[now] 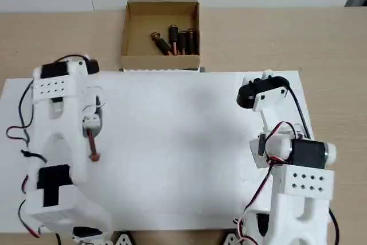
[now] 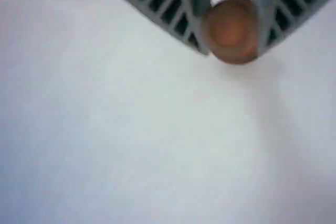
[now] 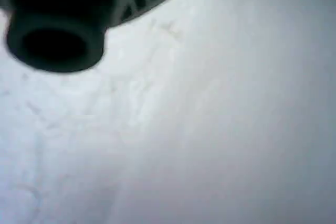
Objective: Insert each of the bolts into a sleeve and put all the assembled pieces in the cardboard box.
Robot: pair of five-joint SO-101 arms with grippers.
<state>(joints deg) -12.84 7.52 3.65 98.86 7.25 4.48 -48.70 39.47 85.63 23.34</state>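
Left gripper (image 2: 232,51) pinching bolt (image 2: 230,24); box (image 1: 131,32), likely assemblies (image 1: 178,41)

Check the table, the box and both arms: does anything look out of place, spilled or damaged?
Nothing stands out. The left gripper holds a bolt, the right gripper a black sleeve, both over the white sheet, and the assembled pieces lie inside the cardboard box.

1 cardboard box (image 1: 131,34); approx 4 assembled pcs (image 1: 174,41) inside; 1 unassembled bolt (image 2: 231,30); 1 sleeve (image 3: 55,45).
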